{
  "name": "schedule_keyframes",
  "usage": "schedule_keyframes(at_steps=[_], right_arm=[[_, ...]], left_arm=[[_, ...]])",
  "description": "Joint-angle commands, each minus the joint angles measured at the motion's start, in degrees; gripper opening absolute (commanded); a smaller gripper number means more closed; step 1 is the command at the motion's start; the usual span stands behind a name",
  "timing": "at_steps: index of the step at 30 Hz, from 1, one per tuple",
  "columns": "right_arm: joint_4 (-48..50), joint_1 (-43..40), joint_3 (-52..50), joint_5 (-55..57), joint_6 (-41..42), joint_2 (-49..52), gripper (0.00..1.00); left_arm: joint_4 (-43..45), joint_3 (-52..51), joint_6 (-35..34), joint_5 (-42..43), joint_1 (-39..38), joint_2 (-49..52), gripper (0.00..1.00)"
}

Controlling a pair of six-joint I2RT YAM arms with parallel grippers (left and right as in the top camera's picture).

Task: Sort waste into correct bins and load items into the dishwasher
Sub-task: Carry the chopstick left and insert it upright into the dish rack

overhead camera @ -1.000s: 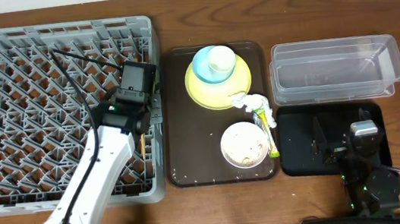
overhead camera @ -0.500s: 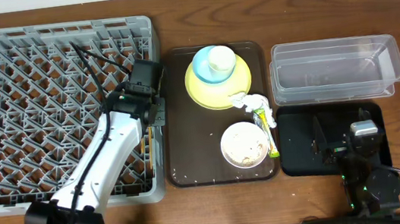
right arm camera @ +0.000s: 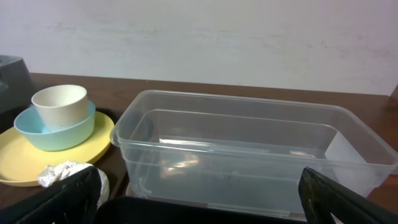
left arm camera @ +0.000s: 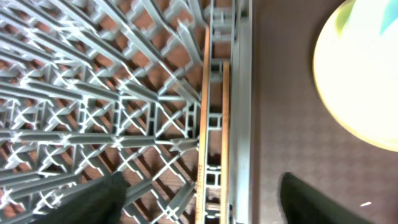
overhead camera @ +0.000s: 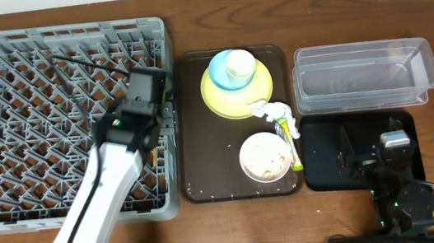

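1. Overhead: your left gripper [overhead camera: 153, 104] hangs over the right edge of the grey dish rack [overhead camera: 67, 115], at the left of the frame. From here you cannot tell how its jaws stand.
2. Overhead, centre: the brown serving tray [overhead camera: 208, 151] carries the yellow plate [overhead camera: 223, 100] at its top. A light blue bowl [overhead camera: 223, 72] sits on the plate with a cream cup [overhead camera: 237, 67] nested inside it. The white bowl [overhead camera: 267, 155], holding food crumbs [overhead camera: 270, 165], sits lower right on the tray. The white tissue [overhead camera: 261, 109] lies between the plate and that bowl, and the yellow-green wrapper lies along the bowl's right side.
3. Overhead, right: the clear tub [overhead camera: 365, 74] sits above the black tray [overhead camera: 322, 167]. Your right gripper [overhead camera: 372, 146] is over the black tray.
4. Left wrist: the gripper [left arm camera: 202, 183] is spread wide and grasps nothing. The chopsticks [left arm camera: 203, 112] lie side by side in the rack's [left arm camera: 93, 112] right edge channel, running top to bottom. The plate [left arm camera: 367, 74] shows at upper right.
5. Right wrist: the gripper [right arm camera: 199, 186] is released, its fingers [right arm camera: 74, 199] at the lower corners. The tub [right arm camera: 249, 162] fills the centre. The plate [right arm camera: 37, 165], bowl [right arm camera: 56, 127], cup [right arm camera: 59, 102] and tissue [right arm camera: 62, 174] are at left.
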Motion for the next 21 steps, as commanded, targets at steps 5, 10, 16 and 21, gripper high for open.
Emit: schedule_keyframes(at_steps=[5,10,16,21], right_arm=[[-0.2,-0.9,-0.1,-0.4,0.8,-0.2,0.99],[-0.1,-0.9,-0.1,-0.5,0.8,-0.2,0.99],[-0.1,-0.9,-0.1,-0.7,0.8,-0.2,0.99],[2.7,-0.9,-0.1,-9.4,7.8,-0.2,0.99]], left_arm=[[-1.2,0.3,-1.6,0.3,0.1,-9.4,0.86],[-1.2,0.3,-1.6,0.3,0.1,-11.1,0.89],[-1.2,0.3,-1.6,0.3,0.1,-10.7,0.9],[-1.2,0.3,-1.6,0.3,0.1,-10.7,0.9]])
